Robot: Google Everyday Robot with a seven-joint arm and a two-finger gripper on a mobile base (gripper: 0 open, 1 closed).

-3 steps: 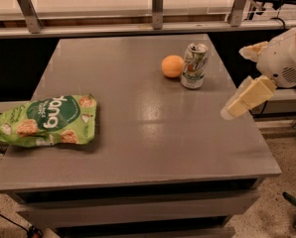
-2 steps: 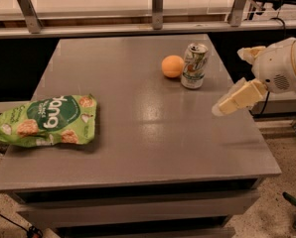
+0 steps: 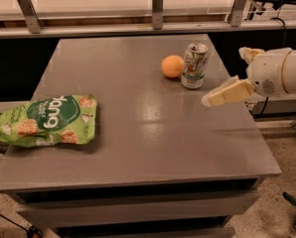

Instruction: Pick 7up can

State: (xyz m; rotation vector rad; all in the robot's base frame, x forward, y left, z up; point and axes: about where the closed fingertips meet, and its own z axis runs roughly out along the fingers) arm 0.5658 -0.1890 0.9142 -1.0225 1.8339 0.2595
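Note:
The 7up can (image 3: pixel 194 66) stands upright on the grey table (image 3: pixel 138 133), towards the far right. It is white and green with a silver top. An orange ball (image 3: pixel 172 66) sits just left of it, close to or touching it. My gripper (image 3: pixel 224 77) comes in from the right edge, just right of the can and slightly nearer the camera, above the table. It is open and empty. One cream finger (image 3: pixel 226 93) points left towards the can, and the other (image 3: pixel 249 53) shows behind it.
A green snack bag (image 3: pixel 47 120) lies flat at the table's left edge. A rail with metal posts (image 3: pixel 158 6) runs along the back. The table's right edge lies under my arm, with cables on the floor at the lower right (image 3: pixel 294 202).
My gripper has moved left, closer to the can. The can, ball and bag have not moved.

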